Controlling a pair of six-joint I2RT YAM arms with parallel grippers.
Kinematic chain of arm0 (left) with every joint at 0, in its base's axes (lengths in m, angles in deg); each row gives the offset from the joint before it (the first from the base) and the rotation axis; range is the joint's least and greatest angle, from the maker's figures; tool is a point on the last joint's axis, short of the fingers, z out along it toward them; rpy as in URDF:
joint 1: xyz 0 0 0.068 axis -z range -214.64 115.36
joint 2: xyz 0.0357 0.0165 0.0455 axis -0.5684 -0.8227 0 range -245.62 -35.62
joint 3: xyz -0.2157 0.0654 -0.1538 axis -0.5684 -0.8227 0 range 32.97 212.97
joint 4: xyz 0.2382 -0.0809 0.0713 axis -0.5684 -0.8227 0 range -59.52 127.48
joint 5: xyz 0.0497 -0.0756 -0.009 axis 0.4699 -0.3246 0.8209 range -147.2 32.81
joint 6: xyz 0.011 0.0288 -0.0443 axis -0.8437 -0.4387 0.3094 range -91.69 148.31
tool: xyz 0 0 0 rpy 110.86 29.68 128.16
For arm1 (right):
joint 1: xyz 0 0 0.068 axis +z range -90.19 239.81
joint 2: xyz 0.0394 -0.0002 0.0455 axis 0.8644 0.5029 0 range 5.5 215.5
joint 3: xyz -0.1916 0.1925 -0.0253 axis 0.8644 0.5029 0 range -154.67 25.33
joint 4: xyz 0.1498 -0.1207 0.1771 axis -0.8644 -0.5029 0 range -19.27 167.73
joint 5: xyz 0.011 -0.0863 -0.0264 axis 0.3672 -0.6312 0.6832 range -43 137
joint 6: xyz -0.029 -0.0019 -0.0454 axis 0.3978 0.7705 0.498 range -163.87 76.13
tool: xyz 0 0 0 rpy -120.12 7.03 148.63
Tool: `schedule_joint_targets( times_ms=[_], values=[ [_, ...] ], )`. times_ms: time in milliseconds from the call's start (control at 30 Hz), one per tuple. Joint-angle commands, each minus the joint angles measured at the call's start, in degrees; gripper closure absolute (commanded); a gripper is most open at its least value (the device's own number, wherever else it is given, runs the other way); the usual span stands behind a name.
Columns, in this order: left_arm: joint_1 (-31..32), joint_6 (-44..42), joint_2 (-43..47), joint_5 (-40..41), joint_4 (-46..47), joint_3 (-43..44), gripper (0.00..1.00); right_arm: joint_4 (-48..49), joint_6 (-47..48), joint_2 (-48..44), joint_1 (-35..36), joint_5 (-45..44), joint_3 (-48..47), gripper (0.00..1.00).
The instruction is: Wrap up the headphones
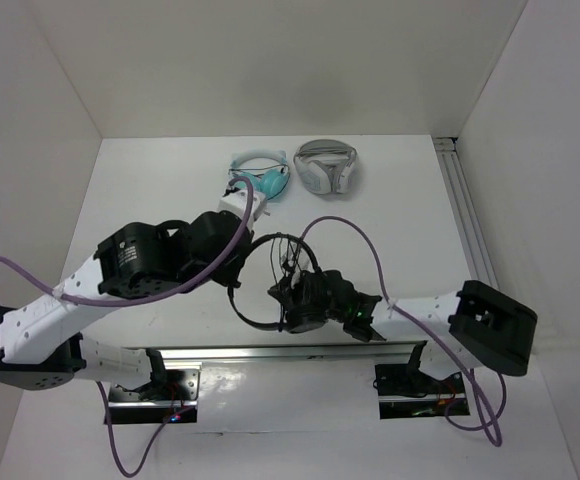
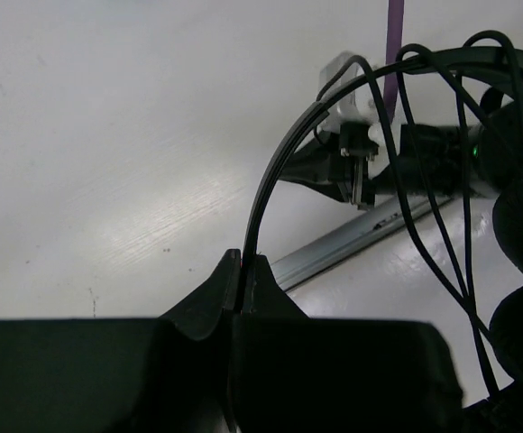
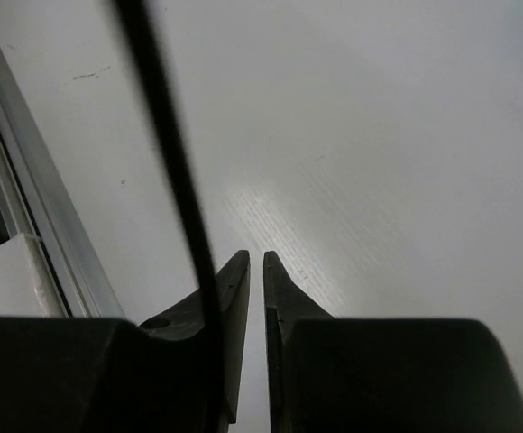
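The headphones (image 2: 267, 185) hang above mid-table just beyond the aluminium rail (image 1: 270, 352), their thin cable (image 2: 463, 180) draped in loops over the headband. Well beyond the rail, at the table's (image 1: 150, 200) far edge, lie teal headphones (image 1: 260, 180) and white-and-grey headphones (image 1: 327, 167) side by side. The left gripper (image 2: 243, 271) is clamped tight on the headband. The right gripper (image 3: 254, 271) stands a narrow slit apart with nothing in the gap; a black strand (image 3: 165, 135), cable or headband, crosses in front of one finger.

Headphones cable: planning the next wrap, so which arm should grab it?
Likely right. The right gripper is slightly open with the cable crossing beside its finger; the left gripper is clamped on the headband.
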Motion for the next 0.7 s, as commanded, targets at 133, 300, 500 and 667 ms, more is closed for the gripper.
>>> schedule_joint_targets(
  times_ms=[133, 300, 500, 667],
  values=[
    [0.2, 15.3, -0.6, 17.1, -6.3, 10.0, 1.00, 18.5, -8.0, 11.7, -1.0, 3.6, 1.5, 0.78],
    [-1.3, 17.6, 0.7, 19.7, -6.3, 11.9, 1.00, 25.4, -10.4, 18.3, -1.6, 5.4, 4.5, 0.78],
    [-12.5, 11.1, 0.7, 16.4, -4.2, 10.9, 1.00, 31.8, -13.0, 18.7, -1.0, 5.3, 9.4, 0.89],
    [-25.7, 3.4, 1.3, 8.2, 1.6, 7.1, 1.00, 26.5, -13.0, 12.0, 3.5, -3.7, 12.3, 1.00]
  ],
)
